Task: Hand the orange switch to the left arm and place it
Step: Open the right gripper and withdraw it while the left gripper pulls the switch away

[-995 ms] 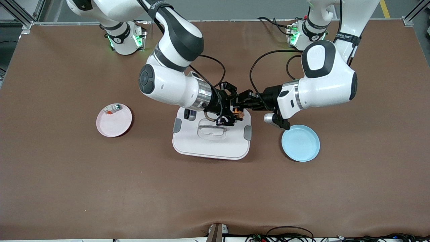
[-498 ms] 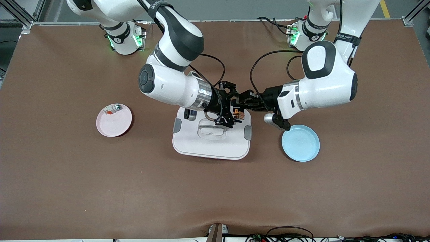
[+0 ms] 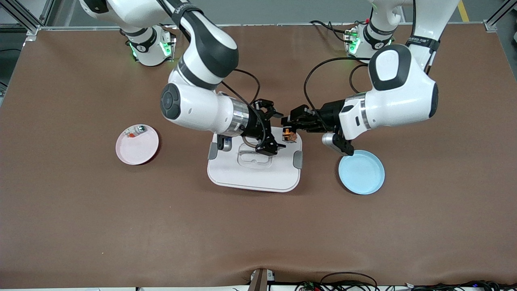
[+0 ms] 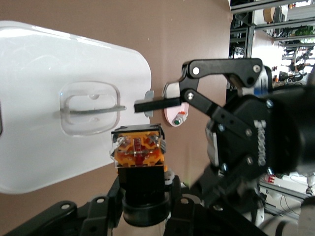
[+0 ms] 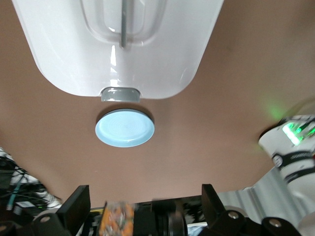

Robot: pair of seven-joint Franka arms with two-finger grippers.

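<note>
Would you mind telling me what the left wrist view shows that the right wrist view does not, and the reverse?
Only the left wrist view shows the pink plate, the open right gripper over the box, and the orange switch's face sharply, clamped in the left gripper.

Only the right wrist view shows the blue plate on the table next to the box, toward the left arm's end, and a robot base lit green.

Both show the white box with its clear lid handle, a grey clip, the brown table and the switch.
</note>
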